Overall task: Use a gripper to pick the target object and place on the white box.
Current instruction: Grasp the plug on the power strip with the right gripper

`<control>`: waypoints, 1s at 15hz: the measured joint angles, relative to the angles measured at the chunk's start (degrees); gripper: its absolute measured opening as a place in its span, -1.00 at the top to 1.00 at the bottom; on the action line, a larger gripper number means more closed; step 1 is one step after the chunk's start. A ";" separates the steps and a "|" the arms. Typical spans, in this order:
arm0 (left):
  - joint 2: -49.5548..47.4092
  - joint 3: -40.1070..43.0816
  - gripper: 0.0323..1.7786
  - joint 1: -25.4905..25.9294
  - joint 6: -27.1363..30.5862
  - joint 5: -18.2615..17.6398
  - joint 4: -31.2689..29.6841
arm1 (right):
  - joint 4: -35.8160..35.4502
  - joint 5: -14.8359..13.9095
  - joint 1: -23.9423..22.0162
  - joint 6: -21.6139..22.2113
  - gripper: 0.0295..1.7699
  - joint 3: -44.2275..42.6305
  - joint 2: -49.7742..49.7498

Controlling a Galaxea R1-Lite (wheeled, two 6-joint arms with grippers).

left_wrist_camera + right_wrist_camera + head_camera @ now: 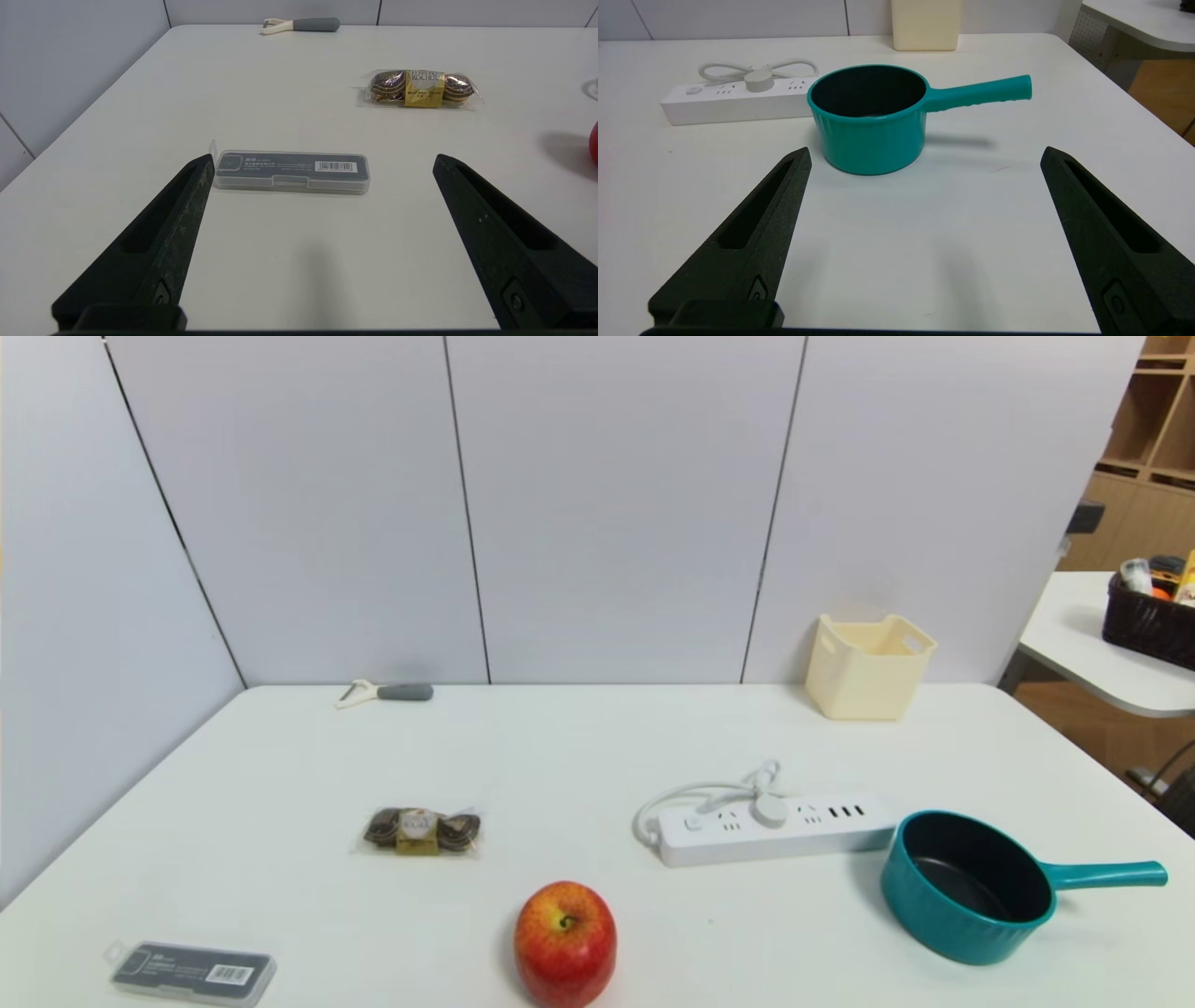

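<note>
Apple (565,943) sits nearest on the worktop (280,784); beyond it the power strip (775,826) lies flat, one end just beside the teal saucepan (966,887), well short of the white box (868,665). It looks stiff, light and smooth (the loose cord may drag), so grip across its narrow middle. Right pincer (924,154) hovers low, fingers wide apart, facing the saucepan; left pincer (322,161), also spread, idles short of the grey case (292,171).
</note>
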 joint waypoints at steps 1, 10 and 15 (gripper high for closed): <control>0.00 0.00 -0.90 0.00 0.02 0.02 0.00 | 2.27 0.13 0.00 0.09 -0.92 -2.27 0.91; 0.00 0.00 -0.90 0.00 0.00 0.02 0.00 | 15.47 2.68 -1.05 -0.56 -0.92 -27.45 22.55; 0.00 0.00 -0.90 0.02 0.00 0.04 0.00 | 15.74 3.43 -0.41 -2.85 -0.92 -39.62 41.07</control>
